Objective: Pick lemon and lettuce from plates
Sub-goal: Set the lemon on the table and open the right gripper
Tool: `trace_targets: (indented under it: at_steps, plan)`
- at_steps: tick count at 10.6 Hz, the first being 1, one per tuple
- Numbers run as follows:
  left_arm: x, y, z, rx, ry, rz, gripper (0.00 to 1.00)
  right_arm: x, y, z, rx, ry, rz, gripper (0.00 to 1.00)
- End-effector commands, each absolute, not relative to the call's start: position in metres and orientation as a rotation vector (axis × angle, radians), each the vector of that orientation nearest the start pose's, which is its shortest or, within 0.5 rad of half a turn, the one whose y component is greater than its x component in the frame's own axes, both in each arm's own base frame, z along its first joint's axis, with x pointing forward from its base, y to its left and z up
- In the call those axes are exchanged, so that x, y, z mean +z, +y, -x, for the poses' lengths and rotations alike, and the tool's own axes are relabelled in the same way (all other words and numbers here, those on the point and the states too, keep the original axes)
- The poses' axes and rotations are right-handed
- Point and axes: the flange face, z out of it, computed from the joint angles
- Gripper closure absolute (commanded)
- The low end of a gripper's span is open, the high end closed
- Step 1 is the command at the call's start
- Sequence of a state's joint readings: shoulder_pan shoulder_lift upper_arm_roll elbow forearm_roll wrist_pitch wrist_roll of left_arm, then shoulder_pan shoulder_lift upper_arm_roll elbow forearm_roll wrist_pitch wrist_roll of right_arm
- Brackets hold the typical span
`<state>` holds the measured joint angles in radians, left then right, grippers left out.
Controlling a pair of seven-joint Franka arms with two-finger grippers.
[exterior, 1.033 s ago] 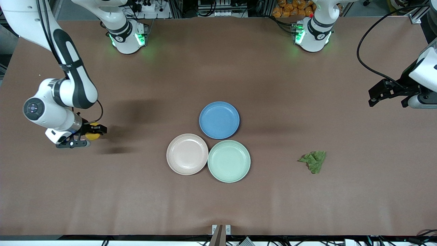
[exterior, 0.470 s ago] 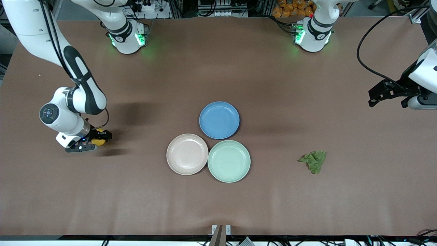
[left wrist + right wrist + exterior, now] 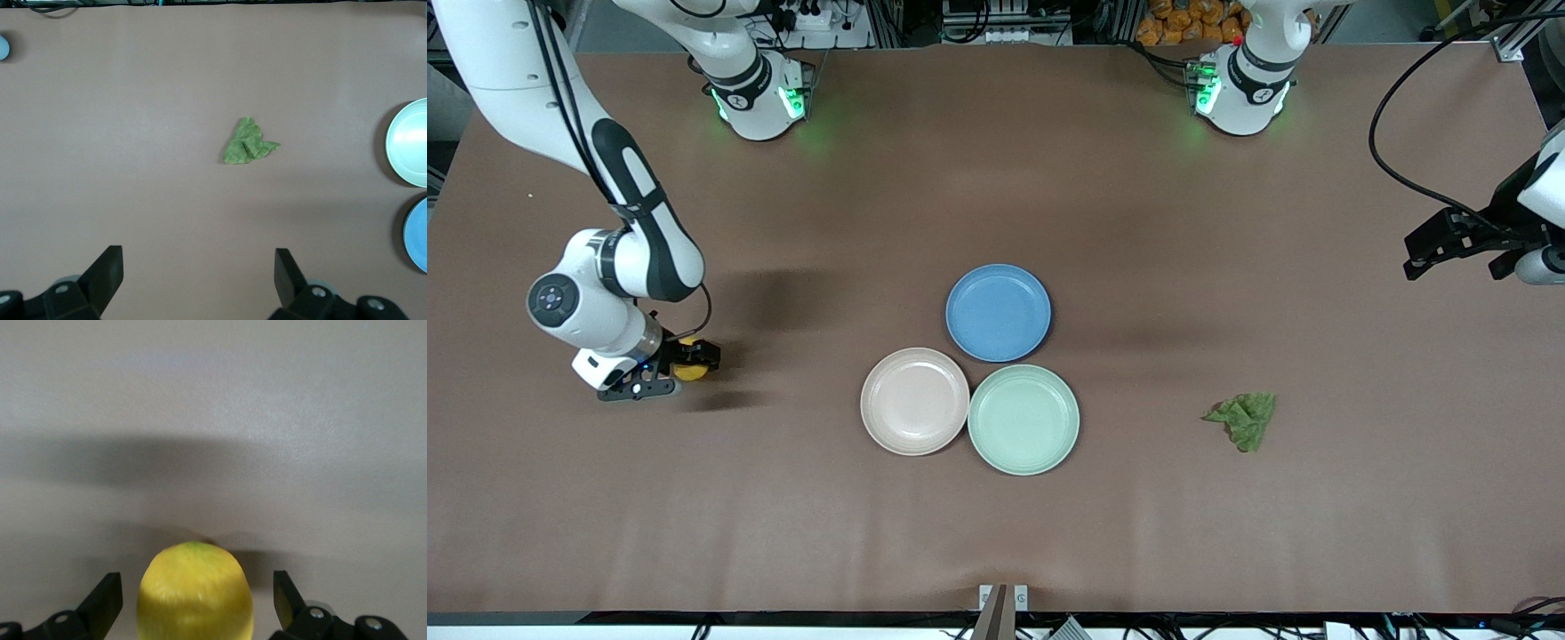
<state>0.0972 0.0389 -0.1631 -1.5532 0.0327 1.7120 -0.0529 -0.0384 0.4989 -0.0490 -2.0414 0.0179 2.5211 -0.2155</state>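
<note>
1 lemon (image 3: 691,368) btwn spread right gripper (image 3: 679,366) fingers, 1 lettuce (image 3: 1244,418), 3 plates, left gripper (image 3: 1427,253) spread

From the front we look down from high across the surface (image 3: 996,178) toward both bases, taking in everything. Our left wrist camera looks down from well above, sharing with the front view the lettuce (image 3: 248,142), the green plate (image 3: 410,143) and the blue plate (image 3: 419,235). Our right wrist camera sits very near the surface, sharing only the lemon (image 3: 195,592), which fills its foreground.
</note>
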Motion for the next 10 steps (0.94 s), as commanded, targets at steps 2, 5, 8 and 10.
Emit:
trace_targets:
  at_steps: [2, 5, 8, 10]
  plan:
    - [0.633, -0.045, -0.572, -0.192, 0.069, 3.120, 0.00, 0.277, -0.056, -0.613, 0.096, -0.192, 3.138, 0.00]
    - [0.632, -0.058, -0.569, -0.178, 0.083, 3.124, 0.00, 0.335, -0.059, -0.616, 0.140, -0.184, 3.131, 0.00]
    - [0.630, -0.054, -0.567, -0.132, 0.066, 3.124, 0.00, 0.406, -0.053, -0.621, 0.281, -0.134, 3.117, 0.00]
    - [0.636, -0.052, -0.564, -0.151, 0.056, 3.123, 0.00, 0.457, -0.042, -0.615, 0.276, -0.034, 3.124, 0.00]
